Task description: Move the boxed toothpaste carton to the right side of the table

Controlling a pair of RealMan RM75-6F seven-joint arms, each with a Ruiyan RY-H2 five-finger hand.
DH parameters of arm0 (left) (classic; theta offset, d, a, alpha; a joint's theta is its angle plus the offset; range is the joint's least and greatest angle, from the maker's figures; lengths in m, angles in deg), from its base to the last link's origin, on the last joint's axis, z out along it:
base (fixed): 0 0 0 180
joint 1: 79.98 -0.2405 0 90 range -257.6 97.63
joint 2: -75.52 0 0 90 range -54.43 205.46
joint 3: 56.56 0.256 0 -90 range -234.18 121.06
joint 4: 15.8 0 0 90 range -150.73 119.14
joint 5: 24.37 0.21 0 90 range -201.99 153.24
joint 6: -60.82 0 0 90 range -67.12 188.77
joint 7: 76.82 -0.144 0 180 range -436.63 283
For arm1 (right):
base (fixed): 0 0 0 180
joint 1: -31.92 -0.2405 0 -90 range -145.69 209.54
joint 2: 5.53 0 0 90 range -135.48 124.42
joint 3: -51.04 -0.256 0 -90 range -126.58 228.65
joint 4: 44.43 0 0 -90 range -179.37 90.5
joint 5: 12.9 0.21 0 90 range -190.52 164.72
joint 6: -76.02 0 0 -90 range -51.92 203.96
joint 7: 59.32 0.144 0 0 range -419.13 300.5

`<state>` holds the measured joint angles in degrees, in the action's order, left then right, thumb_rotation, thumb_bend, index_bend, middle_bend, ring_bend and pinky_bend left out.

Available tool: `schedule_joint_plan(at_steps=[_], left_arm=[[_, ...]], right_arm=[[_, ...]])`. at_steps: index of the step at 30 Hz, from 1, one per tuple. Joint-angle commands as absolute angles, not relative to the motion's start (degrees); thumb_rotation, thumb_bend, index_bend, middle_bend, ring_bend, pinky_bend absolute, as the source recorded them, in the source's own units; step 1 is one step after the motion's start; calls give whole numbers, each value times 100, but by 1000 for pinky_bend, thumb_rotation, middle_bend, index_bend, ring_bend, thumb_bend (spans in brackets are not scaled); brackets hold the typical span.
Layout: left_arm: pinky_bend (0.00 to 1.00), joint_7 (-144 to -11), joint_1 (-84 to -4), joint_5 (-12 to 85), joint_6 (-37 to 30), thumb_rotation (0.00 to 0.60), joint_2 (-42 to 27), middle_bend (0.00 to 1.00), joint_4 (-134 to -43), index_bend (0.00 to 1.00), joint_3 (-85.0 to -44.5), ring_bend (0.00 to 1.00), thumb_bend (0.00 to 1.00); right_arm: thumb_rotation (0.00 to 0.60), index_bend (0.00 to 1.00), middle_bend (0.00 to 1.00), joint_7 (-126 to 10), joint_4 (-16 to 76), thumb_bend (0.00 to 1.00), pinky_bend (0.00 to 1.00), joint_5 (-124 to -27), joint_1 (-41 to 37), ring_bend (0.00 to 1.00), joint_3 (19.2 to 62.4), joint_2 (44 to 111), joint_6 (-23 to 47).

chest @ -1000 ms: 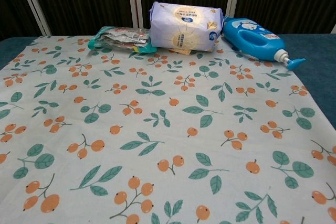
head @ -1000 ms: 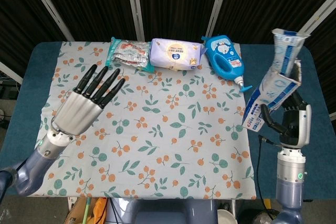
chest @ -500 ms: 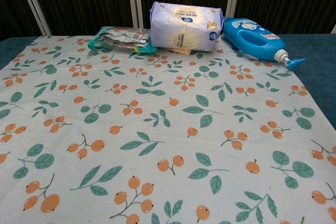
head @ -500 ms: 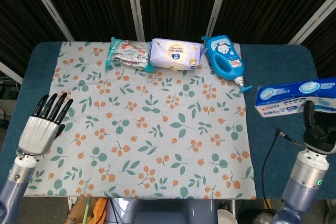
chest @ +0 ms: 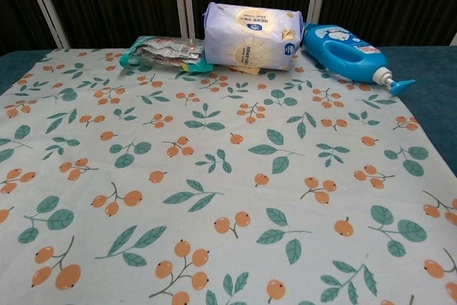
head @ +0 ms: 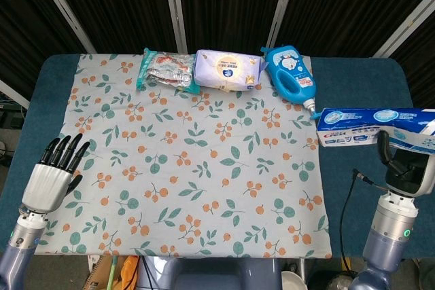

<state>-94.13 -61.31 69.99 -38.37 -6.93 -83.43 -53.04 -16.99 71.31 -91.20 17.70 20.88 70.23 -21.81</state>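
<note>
The right hand (head: 406, 164) is holding the toothpaste carton (head: 372, 127) over the bare blue strip at the right side of the table (head: 353, 76), just past the right edge of the floral cloth (head: 204, 168). Its fingers are closing around the carton's right end, so the box is lying above and left of the palm, long axis running left to right. It is held well above the surface. The left hand (head: 51, 178) is hanging far left, fingers apart and empty, well away; only the right one is placed for setting it down
</note>
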Motion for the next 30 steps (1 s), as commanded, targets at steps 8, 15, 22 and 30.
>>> schedule_joint_plan(at_steps=[8, 15, 22, 30], left_arm=[[179, -9334, -6207, 6930, -3692, 600, -682, 53, -8439, 120, -5450, 127, 202], [179, -9291, -6255, 6933, -3581, 600, -654, 53, -8518, 120, -5548, 127, 201], [179, -9270, -6289, 6910, -3490, 600, -640, 52, -8582, 120, -5634, 127, 201], [179, -9270, -6327, 6926, -3427, 600, -628, 52, -8615, 121, -5719, 127, 202]], right_arm=[[600, 364, 567, -2855, 6674, 431, 556, -9408, 1651, 508, 2486, 7014, -1917], [600, 365, 541, -2845, 6721, 434, 539, -9226, 1647, 514, 2604, 6979, -1662], [600, 442, 566, -2860, 6613, 456, 552, -9110, 1619, 582, 2604, 7052, -1589], [600, 330, 513, -3423, 6440, 468, 521, -9125, 1574, 483, 2714, 7072, -1511]])
